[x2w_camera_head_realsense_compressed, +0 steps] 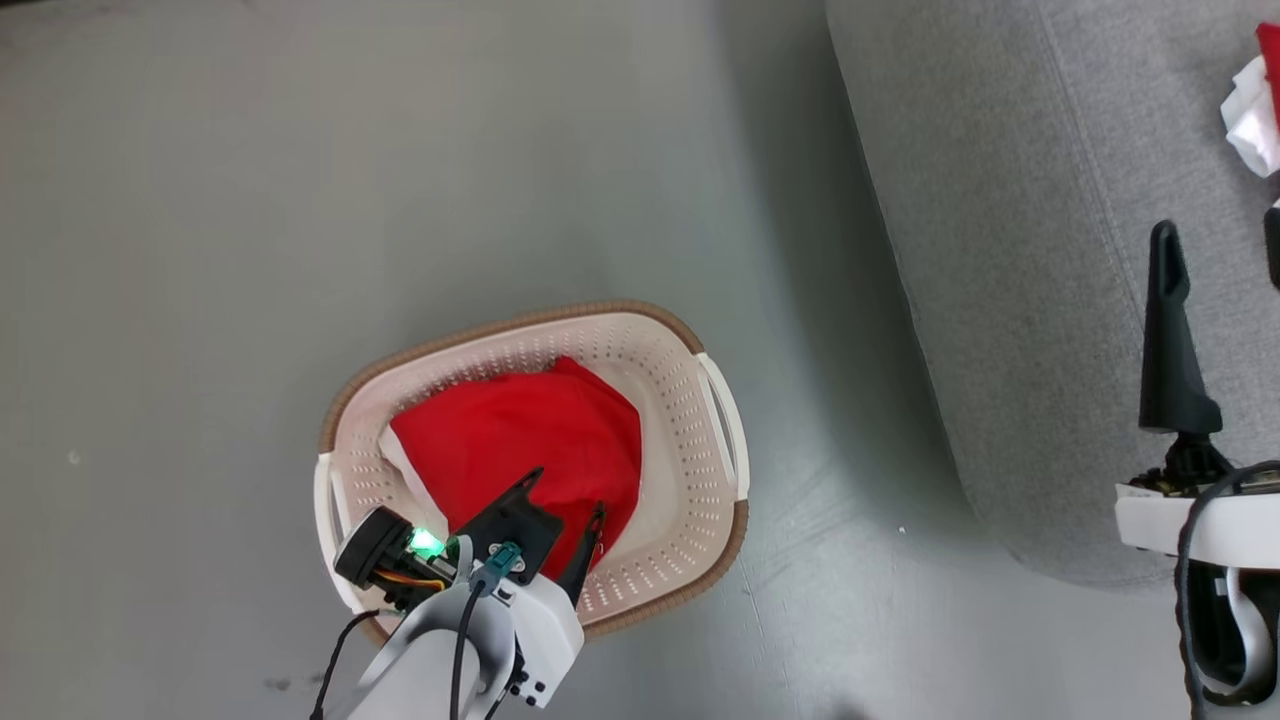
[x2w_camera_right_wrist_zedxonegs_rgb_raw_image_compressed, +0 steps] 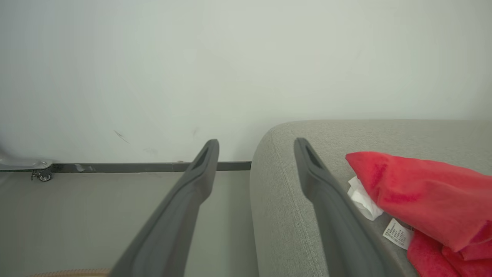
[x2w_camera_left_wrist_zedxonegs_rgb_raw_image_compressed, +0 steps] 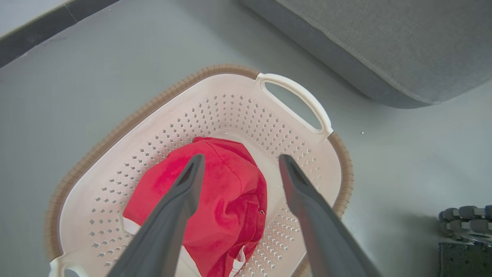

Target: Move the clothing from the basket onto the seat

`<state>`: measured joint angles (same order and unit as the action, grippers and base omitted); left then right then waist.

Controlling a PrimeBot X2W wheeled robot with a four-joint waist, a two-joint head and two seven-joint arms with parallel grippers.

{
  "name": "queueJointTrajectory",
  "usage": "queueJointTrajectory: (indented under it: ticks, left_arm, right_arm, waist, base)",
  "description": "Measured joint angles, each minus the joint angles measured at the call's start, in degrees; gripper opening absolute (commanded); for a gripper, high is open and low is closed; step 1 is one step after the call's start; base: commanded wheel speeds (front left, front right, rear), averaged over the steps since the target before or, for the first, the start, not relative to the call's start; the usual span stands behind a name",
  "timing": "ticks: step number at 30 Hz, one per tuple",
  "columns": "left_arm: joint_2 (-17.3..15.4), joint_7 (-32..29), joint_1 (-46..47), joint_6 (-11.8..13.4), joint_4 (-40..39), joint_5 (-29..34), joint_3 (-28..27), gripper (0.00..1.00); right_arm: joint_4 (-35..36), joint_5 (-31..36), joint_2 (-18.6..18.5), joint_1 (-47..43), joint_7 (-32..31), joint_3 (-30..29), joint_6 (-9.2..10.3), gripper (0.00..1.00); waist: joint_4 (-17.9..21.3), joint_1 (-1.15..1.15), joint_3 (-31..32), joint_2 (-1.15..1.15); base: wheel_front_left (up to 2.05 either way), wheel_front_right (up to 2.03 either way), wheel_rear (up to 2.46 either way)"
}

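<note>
A red piece of clothing (x2w_camera_head_realsense_compressed: 520, 440) lies crumpled in the cream basket (x2w_camera_head_realsense_compressed: 600, 312) on the floor. My left gripper (x2w_camera_head_realsense_compressed: 565, 497) hangs open just above its near side; in the left wrist view the gripper (x2w_camera_left_wrist_zedxonegs_rgb_raw_image_compressed: 241, 159) straddles the clothing (x2w_camera_left_wrist_zedxonegs_rgb_raw_image_compressed: 230, 200) inside the basket (x2w_camera_left_wrist_zedxonegs_rgb_raw_image_compressed: 115, 130) without touching it. The grey seat (x2w_camera_head_realsense_compressed: 1000, 250) stands to the right. My right gripper (x2w_camera_head_realsense_compressed: 1218, 245) is open over it, holding nothing. Another red garment (x2w_camera_right_wrist_zedxonegs_rgb_raw_image_compressed: 423, 196) with white trim and a label (x2w_camera_right_wrist_zedxonegs_rgb_raw_image_compressed: 398, 232) rests on the seat (x2w_camera_right_wrist_zedxonegs_rgb_raw_image_compressed: 384, 138), right of the right gripper (x2w_camera_right_wrist_zedxonegs_rgb_raw_image_compressed: 256, 142).
Grey floor (x2w_camera_head_realsense_compressed: 300, 200) surrounds the basket, with a gap between basket and seat. A white wall with a dark baseboard (x2w_camera_right_wrist_zedxonegs_rgb_raw_image_compressed: 134, 167) and a small caster (x2w_camera_right_wrist_zedxonegs_rgb_raw_image_compressed: 42, 175) lies beyond the seat's end. Part of my wheeled base (x2w_camera_left_wrist_zedxonegs_rgb_raw_image_compressed: 465, 215) shows by the basket.
</note>
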<state>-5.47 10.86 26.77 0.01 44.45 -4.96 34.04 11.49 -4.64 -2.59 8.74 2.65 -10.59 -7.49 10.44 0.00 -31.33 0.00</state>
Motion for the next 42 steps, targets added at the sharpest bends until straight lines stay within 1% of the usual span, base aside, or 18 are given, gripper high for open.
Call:
queueJointTrajectory:
  ticks: [22, 25, 30, 34, 40, 42]
  left_arm:
    - [0.3, 1.9, 7.1, 0.8, 7.4, 2.0, 0.5, 1.00]
    - [0.3, 2.1, 8.0, 1.4, 8.2, 2.2, 0.7, 1.00]
    - [-0.2, 2.3, 9.6, 1.5, 10.2, 3.1, 0.8, 1.00]
    - [-0.4, 2.4, 10.3, 3.3, 11.5, 3.8, 0.8, 1.00]
    - [-1.3, 2.5, 11.4, 4.1, 13.1, 4.4, 1.2, 1.00]
    - [-1.7, 2.5, 12.3, 5.2, 13.5, 4.7, 0.9, 1.00]
  right_arm:
    - [-0.9, -1.9, 0.1, 5.7, 2.5, 1.1, -0.01, 1.00]
    - [-1.3, -2.2, 0.1, 6.4, 3.0, 1.3, -0.01, 1.00]
    - [-1.9, -2.5, 0.1, 7.2, 4.0, 1.5, -0.01, 1.00]
    - [-2.2, -2.8, 0.1, 8.2, 4.6, 1.5, -0.01, 1.00]
    - [-2.9, -3.5, 0.1, 9.2, 5.4, 1.7, -0.01, 1.00]
    - [-3.0, -3.8, 0.1, 9.4, 5.5, 1.8, -0.01, 1.00]
  waist:
    - [2.8, 0.00, -11.0, 0.00]
    - [3.2, 0.00, -12.3, 0.00]
    - [3.7, 0.00, -14.3, 0.00]
    - [4.2, 0.00, -15.8, 0.00]
    - [4.7, 0.00, -17.5, 0.00]
    - [4.8, 0.00, -18.1, 0.00]
  base:
    - [0.00, 0.00, 0.00]
    - [0.00, 0.00, 0.00]
    - [0.00, 0.00, 0.00]
    - [0.00, 0.00, 0.00]
    - [0.00, 0.00, 0.00]
    - [0.00, 0.00, 0.00]
